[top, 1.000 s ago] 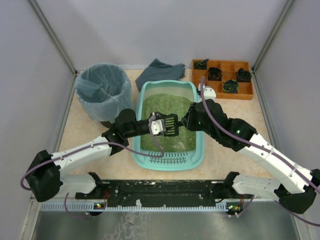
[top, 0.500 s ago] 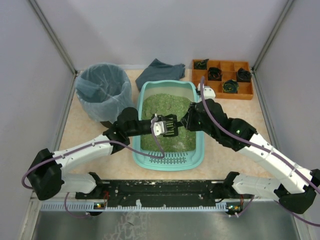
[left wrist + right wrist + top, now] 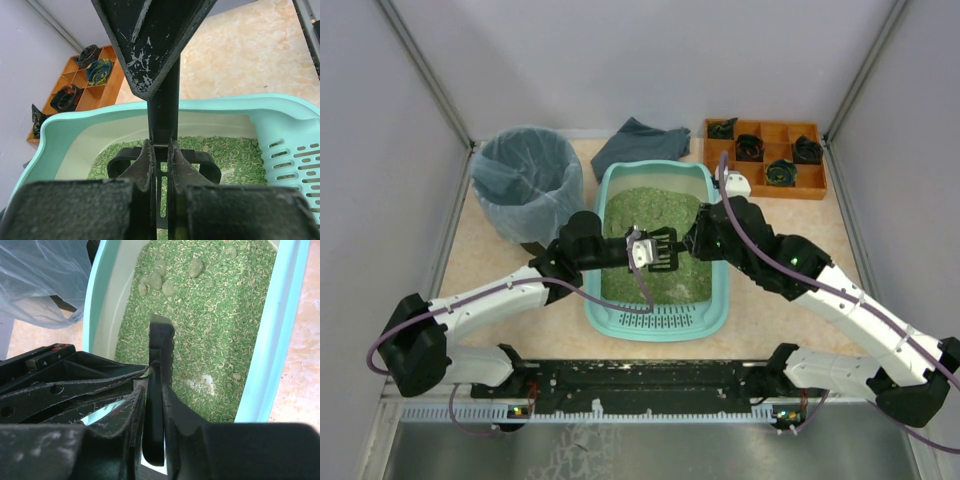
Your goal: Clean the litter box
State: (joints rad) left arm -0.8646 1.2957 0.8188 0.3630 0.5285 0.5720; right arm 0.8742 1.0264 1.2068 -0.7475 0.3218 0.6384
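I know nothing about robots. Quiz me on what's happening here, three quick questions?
1. True or false: the left hand and the right hand both grip the scoop.
2. What colour is the litter? A green, B white, C blue.
3. Fill in: seen from the top, the bin stands to the ____ of the box.

Key: 1 true; 2 A; 3 left.

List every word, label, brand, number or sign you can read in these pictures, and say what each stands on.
None can be read in any view. The large turquoise plastic litter box, the orange compartment tray, the round bin lined with a bluish bag and the black slotted plastic scoop show no lettering.
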